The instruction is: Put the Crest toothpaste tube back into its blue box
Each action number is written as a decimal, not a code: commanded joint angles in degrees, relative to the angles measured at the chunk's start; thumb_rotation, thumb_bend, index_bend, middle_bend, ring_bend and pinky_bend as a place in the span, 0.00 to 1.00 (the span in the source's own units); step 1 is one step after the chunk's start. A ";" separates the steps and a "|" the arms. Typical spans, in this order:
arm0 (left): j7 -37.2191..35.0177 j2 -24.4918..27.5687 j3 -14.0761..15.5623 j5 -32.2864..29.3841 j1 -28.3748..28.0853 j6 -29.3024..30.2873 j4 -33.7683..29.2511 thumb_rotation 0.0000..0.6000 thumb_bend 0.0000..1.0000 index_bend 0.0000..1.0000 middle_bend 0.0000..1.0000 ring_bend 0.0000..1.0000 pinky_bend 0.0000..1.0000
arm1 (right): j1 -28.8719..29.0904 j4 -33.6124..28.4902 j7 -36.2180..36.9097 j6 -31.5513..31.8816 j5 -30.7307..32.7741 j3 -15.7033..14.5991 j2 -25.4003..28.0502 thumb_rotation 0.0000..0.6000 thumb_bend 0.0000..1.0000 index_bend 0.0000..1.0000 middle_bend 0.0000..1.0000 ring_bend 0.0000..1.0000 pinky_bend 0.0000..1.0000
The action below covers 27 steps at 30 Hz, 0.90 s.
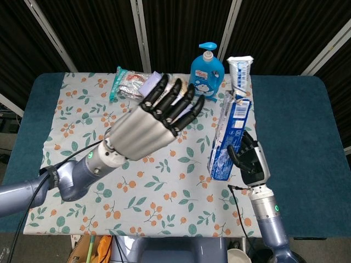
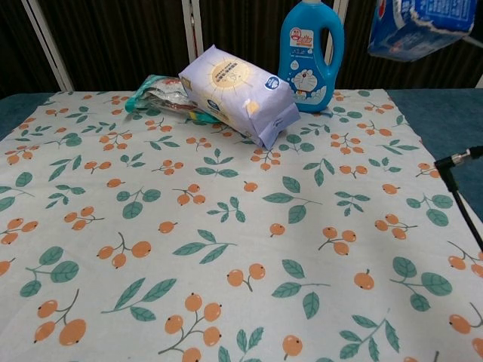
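My right hand (image 1: 249,160) grips the lower end of the blue box (image 1: 227,137) and holds it nearly upright above the cloth's right side. The white Crest toothpaste tube (image 1: 239,74) sticks out of the box's upper end, with its lower part inside. In the chest view only the box's bottom (image 2: 419,26) shows, at the top right, well above the table. My left hand (image 1: 153,123) hovers over the middle of the cloth with its fingers stretched out and apart. It holds nothing and is well left of the box.
At the back of the floral cloth (image 1: 164,181) stand a blue detergent bottle (image 1: 207,68) (image 2: 311,53), a lavender tissue pack (image 2: 238,94) and a green snack packet (image 2: 155,90) (image 1: 125,82). A black cable (image 2: 460,188) runs along the right edge.
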 commanded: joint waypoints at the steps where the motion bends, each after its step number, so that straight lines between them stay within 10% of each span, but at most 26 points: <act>1: -3.59 3.45 5.15 2.61 8.75 7.99 -2.73 1.00 0.13 0.26 0.32 0.34 0.35 | -0.78 0.03 3.48 0.45 -0.11 2.21 1.98 1.00 0.41 0.59 0.65 0.62 0.54; 12: -16.20 1.42 17.04 2.08 28.99 24.67 8.68 1.00 0.13 0.26 0.32 0.34 0.35 | -2.29 -1.14 12.67 1.96 -2.29 5.80 5.09 1.00 0.41 0.51 0.62 0.55 0.54; 27: -29.44 -8.75 27.77 1.52 42.86 25.72 24.88 1.00 0.13 0.26 0.28 0.33 0.35 | -0.11 -0.03 15.24 -0.02 -0.70 4.19 3.75 1.00 0.41 0.43 0.52 0.45 0.54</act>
